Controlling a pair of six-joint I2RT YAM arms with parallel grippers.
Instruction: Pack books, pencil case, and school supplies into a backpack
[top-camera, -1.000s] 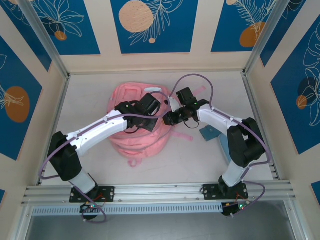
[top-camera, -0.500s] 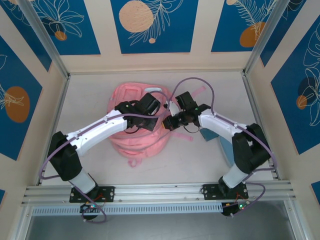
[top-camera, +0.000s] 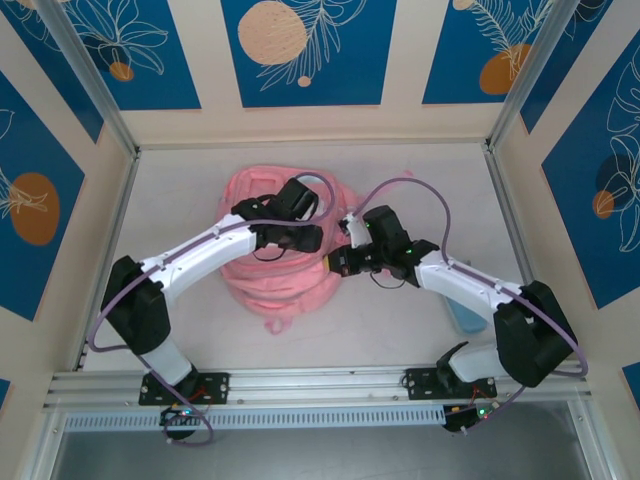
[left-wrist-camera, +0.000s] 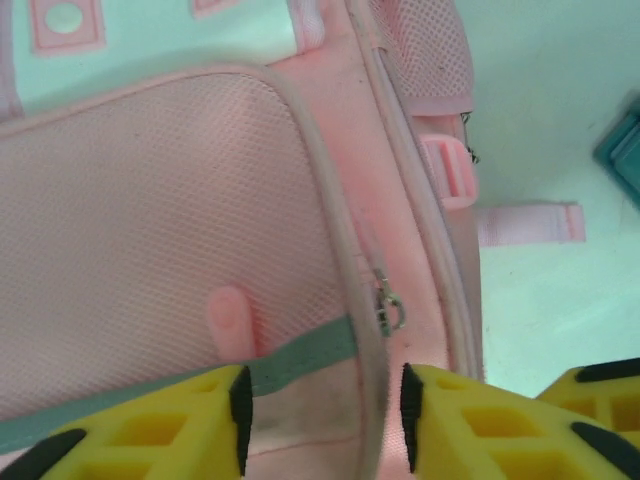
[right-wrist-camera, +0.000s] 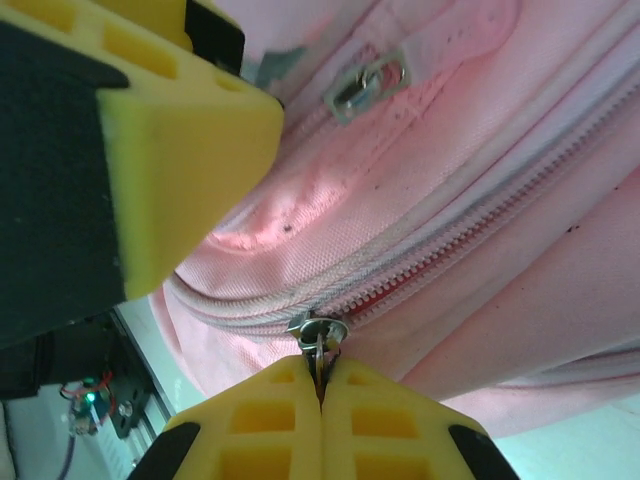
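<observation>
The pink backpack (top-camera: 285, 288) lies flat mid-table. My left gripper (left-wrist-camera: 322, 415) hovers open just over its mesh front pocket (left-wrist-camera: 150, 200), the jaws standing either side of a zip seam and holding nothing. A small metal pull (left-wrist-camera: 388, 305) hangs just ahead of them. My right gripper (right-wrist-camera: 320, 385) is shut on the main zip's metal pull (right-wrist-camera: 322, 335) at the backpack's right side (top-camera: 333, 262). The zip teeth (right-wrist-camera: 470, 235) run up to the right from it. The light blue pencil case (top-camera: 466, 320) peeks out beneath the right forearm. The books are hidden.
A dark teal corner of a flat thing (left-wrist-camera: 625, 150) shows on the table right of the backpack, beside a loose pink strap (left-wrist-camera: 530, 222). The left gripper's yellow finger (right-wrist-camera: 170, 150) hangs close above the right gripper. Walls ring the table (top-camera: 400, 170).
The left gripper opened and let go of the backpack. The right gripper shut on the zip pull and dragged it nearer along the backpack's right side, its elbow swinging out right.
</observation>
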